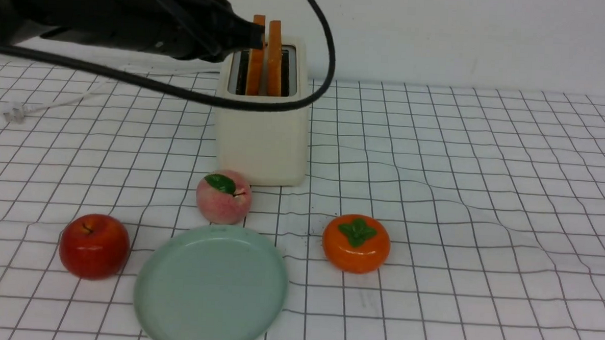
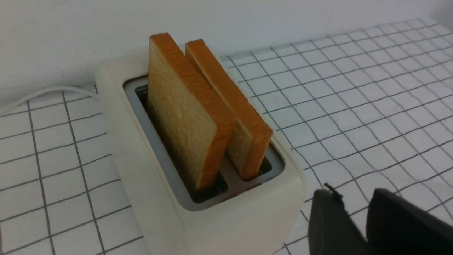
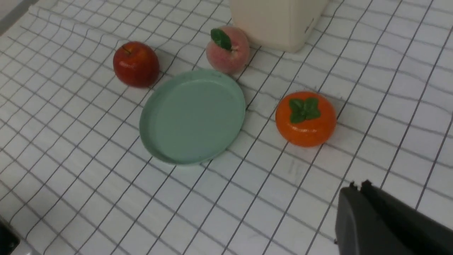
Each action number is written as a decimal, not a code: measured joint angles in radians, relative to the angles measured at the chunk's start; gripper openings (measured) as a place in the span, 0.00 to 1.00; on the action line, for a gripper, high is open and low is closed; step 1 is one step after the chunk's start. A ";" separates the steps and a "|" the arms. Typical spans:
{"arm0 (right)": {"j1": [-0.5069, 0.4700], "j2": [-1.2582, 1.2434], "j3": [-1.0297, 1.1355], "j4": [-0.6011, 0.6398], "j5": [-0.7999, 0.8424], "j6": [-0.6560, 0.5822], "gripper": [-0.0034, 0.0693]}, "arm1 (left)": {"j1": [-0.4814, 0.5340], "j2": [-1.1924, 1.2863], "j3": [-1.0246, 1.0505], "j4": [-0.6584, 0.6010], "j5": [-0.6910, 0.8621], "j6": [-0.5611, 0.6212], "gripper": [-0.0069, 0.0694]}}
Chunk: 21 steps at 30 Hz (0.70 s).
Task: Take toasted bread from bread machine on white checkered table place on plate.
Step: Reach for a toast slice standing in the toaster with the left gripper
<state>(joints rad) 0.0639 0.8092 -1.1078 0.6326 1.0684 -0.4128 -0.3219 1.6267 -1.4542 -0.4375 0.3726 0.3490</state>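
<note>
The bread machine (image 1: 263, 132) stands at the back middle of the white checkered table (image 1: 459, 197). Two slices of toasted bread (image 1: 258, 55) (image 1: 275, 56) stand upright in its slots. In the left wrist view they are the nearer slice (image 2: 180, 117) and the farther slice (image 2: 247, 124). My left gripper (image 2: 354, 198) is open with nothing between its fingers, and it sits beside one end of the bread machine (image 2: 230, 219). In the front view its tip (image 1: 255, 34) is level with the top of the left slice. The plate (image 1: 210, 288) lies bare at the front. My right gripper (image 3: 358, 185) is shut and empty, above the cloth and off to one side of the plate (image 3: 193, 117).
A red apple (image 1: 94, 246) sits left of the plate, a peach (image 1: 223, 197) between the plate and the bread machine, and a persimmon (image 1: 356, 243) to the plate's right. My left arm's black cable (image 1: 305, 96) loops across the bread machine's top. A white plug (image 1: 16, 112) lies at the far left.
</note>
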 joint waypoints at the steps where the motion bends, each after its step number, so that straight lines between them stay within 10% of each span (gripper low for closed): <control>1: 0.000 0.000 -0.011 0.003 -0.022 -0.010 0.05 | 0.000 0.035 -0.023 0.008 -0.001 -0.001 0.41; 8: 0.000 -0.001 -0.043 0.031 -0.133 -0.069 0.05 | -0.001 0.189 -0.090 0.057 -0.132 0.000 0.63; 21: 0.000 -0.001 -0.043 0.032 -0.132 -0.076 0.06 | -0.001 0.288 -0.093 0.077 -0.387 0.001 0.56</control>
<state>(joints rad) 0.0639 0.8080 -1.1506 0.6647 0.9364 -0.4890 -0.3231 1.9147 -1.5472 -0.3604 -0.0141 0.3497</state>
